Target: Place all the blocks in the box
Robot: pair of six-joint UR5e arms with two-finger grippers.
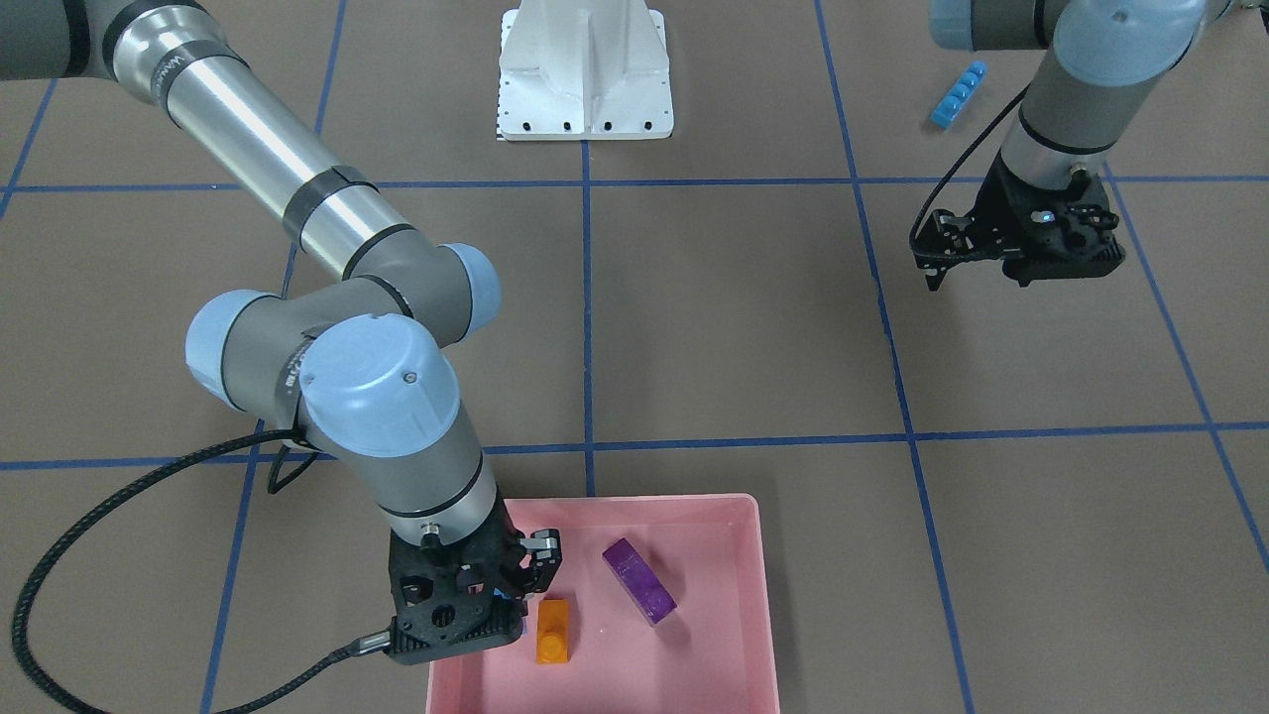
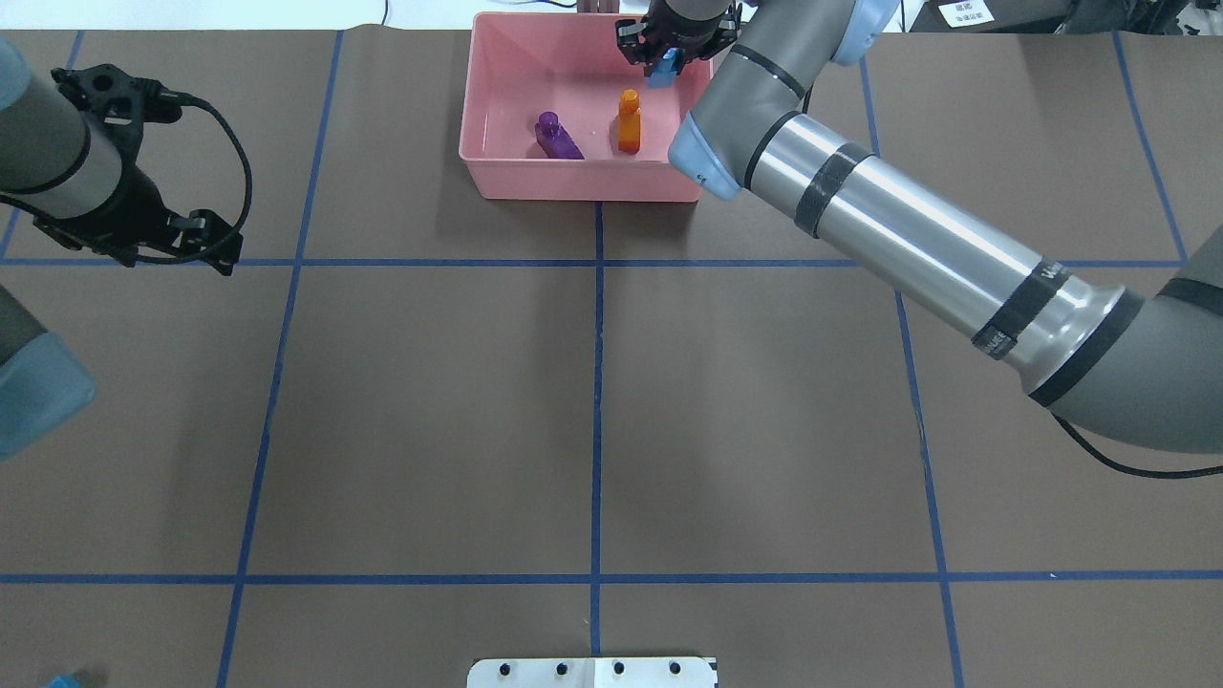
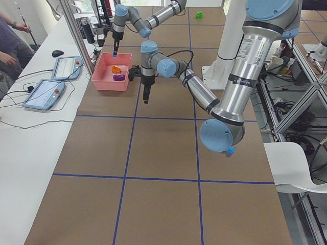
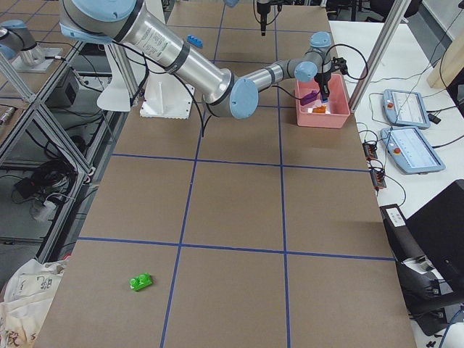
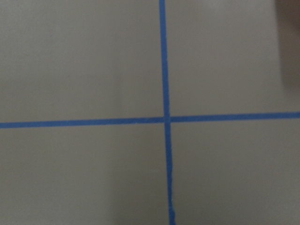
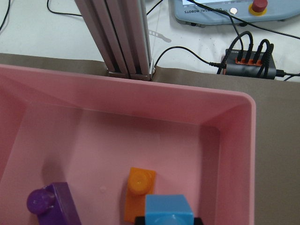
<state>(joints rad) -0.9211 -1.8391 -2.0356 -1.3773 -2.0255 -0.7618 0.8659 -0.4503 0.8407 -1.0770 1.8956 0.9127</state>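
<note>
Your right gripper (image 2: 663, 63) is pinching one small blue block (image 6: 168, 211) over the smooth pink box (image 2: 573, 188), which is holding two: an orange block (image 2: 628, 122) and a sloped purple block (image 2: 557, 137). Two more are sitting on the desk (image 2: 430, 401): a long blue block (image 1: 958, 94) and a green block (image 4: 141, 281). The left gripper (image 1: 927, 266) is gaping.

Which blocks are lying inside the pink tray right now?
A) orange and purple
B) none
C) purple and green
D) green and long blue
A: the orange block and the purple sloped block lie on the floor of the pink tray; the small blue block hangs over it in the right tool, and the green block sits out on the table.
</note>
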